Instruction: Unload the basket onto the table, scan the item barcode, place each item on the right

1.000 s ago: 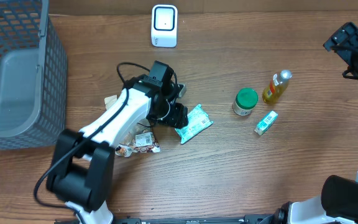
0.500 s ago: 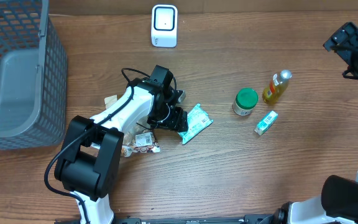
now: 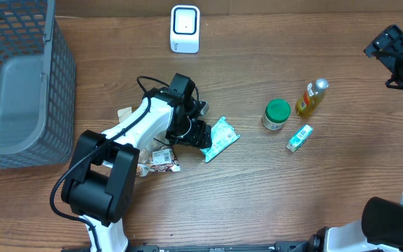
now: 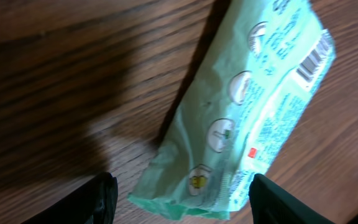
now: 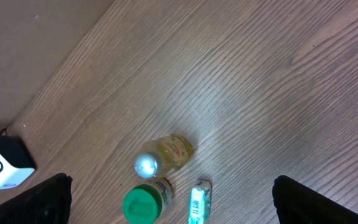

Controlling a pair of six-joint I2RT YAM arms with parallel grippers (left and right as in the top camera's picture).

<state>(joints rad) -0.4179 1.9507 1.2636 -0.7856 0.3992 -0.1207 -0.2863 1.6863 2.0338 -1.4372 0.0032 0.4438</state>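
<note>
Wooden tabletop [image 3: 271, 189], cluttered. Green packet [image 4: 253, 118] lies flat, barcode [image 4: 312, 59] up, one end between the left pincer's [image 4: 182, 194] parted jaws, ungripped. Risk: soft wrapper crumples or slips on closing, turning barcode away from the scanner [image 3: 185, 29].

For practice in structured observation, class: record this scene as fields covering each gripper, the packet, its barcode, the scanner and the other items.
left gripper: open, fingers either side of the packet's near end
right gripper: open, empty, well above the table
packet: mint green, lying on the table
barcode: faces up, at the end away from the left gripper
scanner: white, far edge, apart from the packet
other items: jar, bottle, box, basket
</note>
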